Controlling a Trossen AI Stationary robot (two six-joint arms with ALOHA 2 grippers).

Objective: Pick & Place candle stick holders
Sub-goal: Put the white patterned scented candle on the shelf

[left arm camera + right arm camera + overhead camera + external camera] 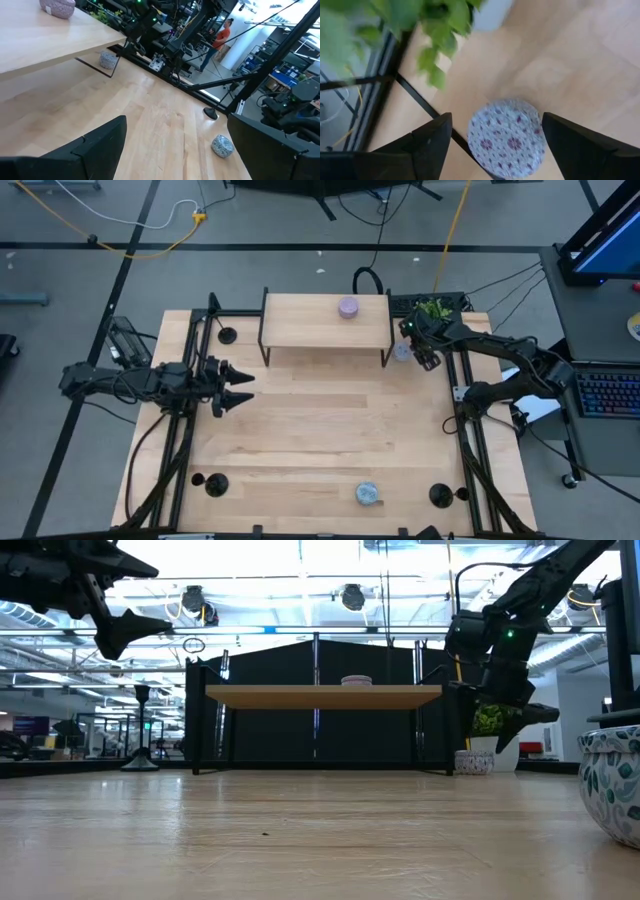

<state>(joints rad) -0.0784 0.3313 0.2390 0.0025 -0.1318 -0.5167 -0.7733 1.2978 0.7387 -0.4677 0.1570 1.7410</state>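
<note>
- Left gripper (245, 386): at middle left of the high view, raised above the wooden table (320, 440); fingers spread wide, nothing between them.
- Right gripper (424, 356): at upper right of the high view, beside the right end of the small wooden shelf (325, 320); fingers spread wide and empty, poised over a small patterned pot (506, 137) that fills the centre of the right wrist view.
- Candle stick holder, first (227, 335): black, standing at upper left of the high view, just left of the shelf; in the low view it shows at left with base, stem and cup (141, 730).
- Candle stick holder, second (216, 485): at lower left of the high view, near the table's front edge.
- Candle stick holder, third (440, 496): at lower right of the high view, well apart from both grippers.
- Lilac pot (348, 307): on top of the shelf, toward its right half.
- Blue-patterned pot (367, 494): at lower centre of the high view, between the second and third holders.
- Green plant (434, 308): at the table's upper right corner, behind the right gripper.
</note>
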